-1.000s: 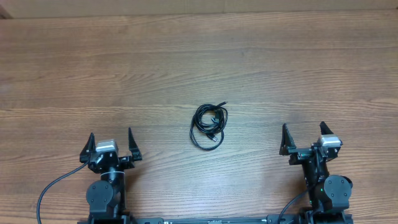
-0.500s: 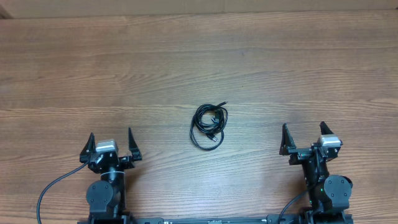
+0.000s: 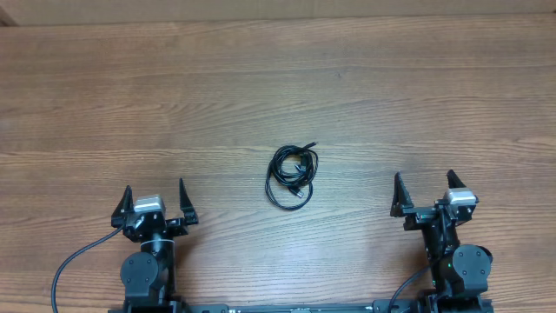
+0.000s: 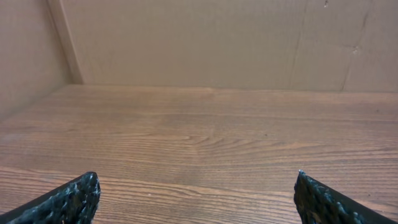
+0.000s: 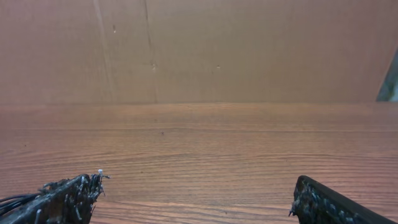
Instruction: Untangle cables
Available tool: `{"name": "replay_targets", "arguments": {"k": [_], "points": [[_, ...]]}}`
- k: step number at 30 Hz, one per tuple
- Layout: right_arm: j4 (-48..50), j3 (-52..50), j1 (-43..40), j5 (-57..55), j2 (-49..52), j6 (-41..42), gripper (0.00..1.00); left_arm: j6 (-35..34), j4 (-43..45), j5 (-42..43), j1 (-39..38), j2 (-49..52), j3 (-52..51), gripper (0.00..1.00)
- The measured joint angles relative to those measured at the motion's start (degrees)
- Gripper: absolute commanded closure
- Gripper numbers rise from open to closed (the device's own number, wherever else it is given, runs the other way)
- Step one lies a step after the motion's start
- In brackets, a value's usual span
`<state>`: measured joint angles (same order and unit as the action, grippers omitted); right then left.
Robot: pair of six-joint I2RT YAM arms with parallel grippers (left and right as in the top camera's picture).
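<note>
The left claw [image 3: 155, 187] and right claw [image 3: 423, 176] are spread, empty; each should pinch a separate strand of the cables [image 3: 292, 175], parting gently.

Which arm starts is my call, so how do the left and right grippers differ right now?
The left gripper sits left of the cable bundle; the right gripper sits right of it, a little farther forward. In the wrist views, thin wires show by one right finger, while the left fingers look bare. Both are open, empty and apart from the bundle.
</note>
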<state>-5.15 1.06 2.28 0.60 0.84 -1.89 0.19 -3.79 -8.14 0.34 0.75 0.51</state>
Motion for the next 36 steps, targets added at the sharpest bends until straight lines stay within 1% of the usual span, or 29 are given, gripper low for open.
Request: {"name": "replay_targets", "arguments": {"k": [3,7,9,12,14,16,18,20,22,23,25,27,28,29,30,31,32,35,36], "points": [[0.0,0.0,0.0,0.0,0.0,0.0,0.0,-0.66,-0.07,2.67,0.0,0.0,0.0,0.0],[1.09,0.0,0.0,0.17,0.0,0.02,0.0,-2.62,1.53,10.19,0.0,0.0,0.0,0.0],[2.54,0.0,0.0,3.69,0.0,1.66,0.0,-3.28,1.99,13.7,0.0,0.0,0.0,0.0],[3.17,0.0,0.0,12.79,-0.04,5.9,0.0,-3.58,3.65,19.39,0.0,0.0,-0.02,0.0],[3.82,0.0,0.0,19.85,-0.04,9.99,0.0,-3.82,6.93,22.91,0.0,0.0,-0.04,0.0],[5.31,0.0,0.0,23.54,-0.04,13.31,0.0,-4.15,11.8,25.7,0.0,0.0,-0.04,0.0],[10.14,0.0,0.0,27.45,-0.07,17.81,0.0,-4.35,17.57,27.76,0.0,0.0,-0.04,0.0],[14.58,0.0,0.0,29.49,-0.11,19.78,0.0,-4.39,22.12,29.16,0.0,-0.02,0.13,0.0],[18.12,0.66,0.0,30.75,-0.15,20.94,0.0,-4.5,22.88,29.86,0.0,-0.02,1.09,0.0],[18.36,1.31,0.0,30.77,-0.15,20.96,0.0,-4.48,22.58,30.05,0.0,-0.02,1.9,0.0],[17.27,4.42,0.0,30.27,-0.15,19.93,0.0,-3.96,20.09,30.38,0.0,0.02,5.16,0.0],[12.81,10.05,0.0,28.57,0.26,17.55,0.0,-2.54,16.41,30.51,0.0,0.44,9.64,0.0],[9.03,14.14,0.0,27.21,0.76,15.89,0.0,-1.73,14.58,30.38,0.0,0.96,12.24,0.0],[4.15,18.78,0.0,25.66,1.62,14.08,0.0,-1.18,10.82,29.97,0.0,1.86,15.89,0.0],[-1.07,23.8,0.0,24.02,2.89,12.39,0.0,-0.52,5.53,29.51,0.0,3.45,20.33,0.0],[-2.58,25.33,0.02,23.58,3.32,11.89,0.0,-0.15,0.81,29.0,0.0,5.38,24.68,0.0],[-7.45,31.06,0.02,21.38,5.38,10.12,0.0,0.13,-4.9,28.48,0.0,7.98,29.7,0.0],[-27.32,45.57,0.0,16.39,12.96,7.61,0.0,1.01,-24.2,27.34,0.0,17.79,44.81,0.0],[-32.7,49.4,0.02,15.76,15.87,7.23,0.0,1.14,-31.01,27.45,0.0,22.56,50.69,0.01]]}}
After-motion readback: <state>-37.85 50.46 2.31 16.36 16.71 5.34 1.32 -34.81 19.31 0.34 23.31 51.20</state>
